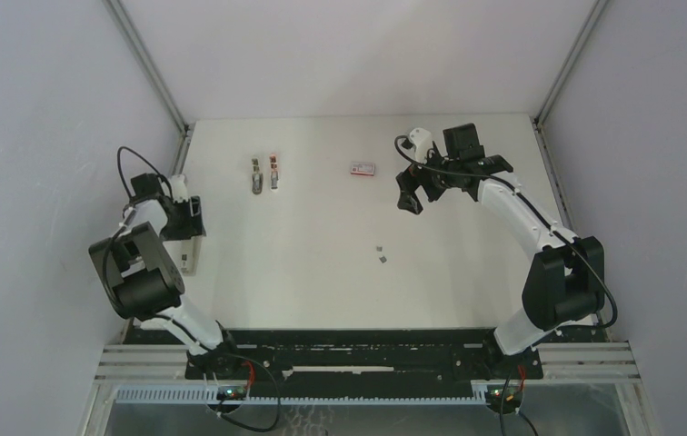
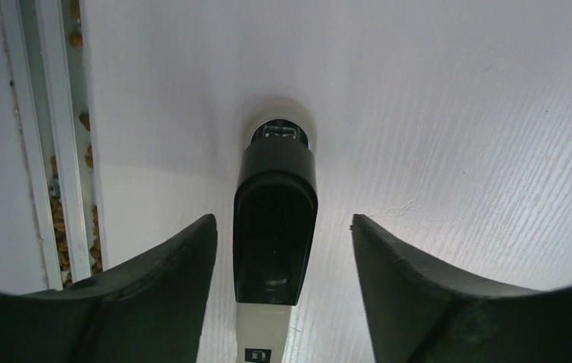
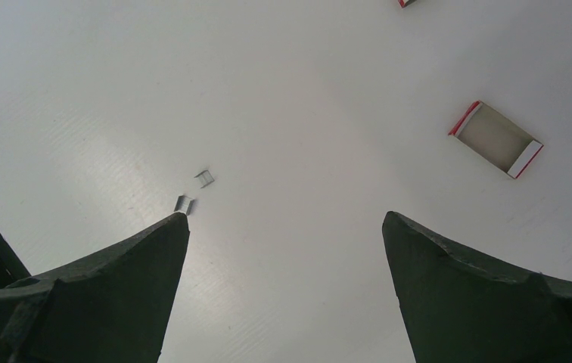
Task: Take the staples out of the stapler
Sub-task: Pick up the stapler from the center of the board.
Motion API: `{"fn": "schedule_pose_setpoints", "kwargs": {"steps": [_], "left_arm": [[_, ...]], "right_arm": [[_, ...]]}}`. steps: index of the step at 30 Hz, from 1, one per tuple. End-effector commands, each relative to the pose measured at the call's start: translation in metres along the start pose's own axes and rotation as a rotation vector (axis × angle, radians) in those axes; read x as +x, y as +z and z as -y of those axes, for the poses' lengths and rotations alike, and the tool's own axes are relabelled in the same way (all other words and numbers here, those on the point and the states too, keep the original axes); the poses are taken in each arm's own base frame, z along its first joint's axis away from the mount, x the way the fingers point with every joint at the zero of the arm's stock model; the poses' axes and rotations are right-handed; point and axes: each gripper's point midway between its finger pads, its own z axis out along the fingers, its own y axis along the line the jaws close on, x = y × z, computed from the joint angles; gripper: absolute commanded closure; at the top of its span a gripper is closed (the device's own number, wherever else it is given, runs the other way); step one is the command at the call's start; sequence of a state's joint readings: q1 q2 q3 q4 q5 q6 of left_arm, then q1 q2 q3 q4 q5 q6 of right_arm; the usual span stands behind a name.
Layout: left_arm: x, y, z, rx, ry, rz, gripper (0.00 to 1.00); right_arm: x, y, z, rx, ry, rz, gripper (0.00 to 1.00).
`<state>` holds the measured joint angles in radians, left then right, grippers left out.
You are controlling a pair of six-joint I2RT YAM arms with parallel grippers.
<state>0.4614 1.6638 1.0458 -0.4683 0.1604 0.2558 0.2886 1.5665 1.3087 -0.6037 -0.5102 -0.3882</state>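
Both fingers of my left gripper [image 2: 283, 221] stand apart, straddling the stapler [image 2: 274, 249] without touching, by the white table's [image 1: 322, 291] left edge. My right gripper [image 3: 285, 217] gapes wide near the staples [image 3: 205, 178], mid-table; pale walls [image 1: 49, 91] all round.

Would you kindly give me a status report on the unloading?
Left pincer open, straddling stapler, not touching. Right pincer open, empty. Two staples loose on table. Nothing blocking.

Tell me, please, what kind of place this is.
Probably a robot test cell: a white table walled by plain panels, with the left arm and right arm bolted along its near edge.
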Motion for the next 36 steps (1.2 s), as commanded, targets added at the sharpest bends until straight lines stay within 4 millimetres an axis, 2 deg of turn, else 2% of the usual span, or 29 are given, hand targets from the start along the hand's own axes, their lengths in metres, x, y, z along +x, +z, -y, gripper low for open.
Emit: {"fn": "schedule_pose_setpoints", "kwargs": {"steps": [1,2,8,12,15,20,22,27,36], "left_arm": [[-0.035,-0.008,-0.001,0.036,0.016,0.095,0.34],[-0.034,-0.008,-0.001,0.038,0.015,0.095,0.35],[-0.035,-0.009,0.000,0.043,0.029,0.107,0.57],[-0.035,-0.010,0.002,0.051,0.047,0.111,0.75],[-0.035,-0.012,0.009,0.093,0.066,0.112,0.86],[-0.040,-0.020,0.030,0.210,0.112,0.135,0.95],[-0.043,-0.024,0.041,0.252,0.142,0.140,0.99],[-0.044,-0.031,0.077,0.310,0.265,0.142,1.00],[-0.046,-0.057,0.171,0.457,0.490,0.184,1.00]], "right_arm": [[-0.011,-0.007,-0.004,-0.005,-0.037,0.036,0.00],[-0.011,-0.007,-0.004,-0.006,-0.038,0.037,0.00],[-0.011,-0.008,-0.005,-0.011,-0.035,0.038,0.00],[-0.013,-0.009,-0.006,-0.013,-0.040,0.044,0.00],[-0.013,-0.009,-0.007,-0.018,-0.039,0.045,0.00],[-0.014,-0.009,-0.010,-0.027,-0.039,0.048,0.00],[-0.014,-0.009,-0.012,-0.036,-0.039,0.050,0.00],[-0.016,-0.010,-0.019,-0.070,-0.037,0.060,0.00],[-0.017,-0.011,-0.033,-0.148,-0.037,0.076,0.00]]}}
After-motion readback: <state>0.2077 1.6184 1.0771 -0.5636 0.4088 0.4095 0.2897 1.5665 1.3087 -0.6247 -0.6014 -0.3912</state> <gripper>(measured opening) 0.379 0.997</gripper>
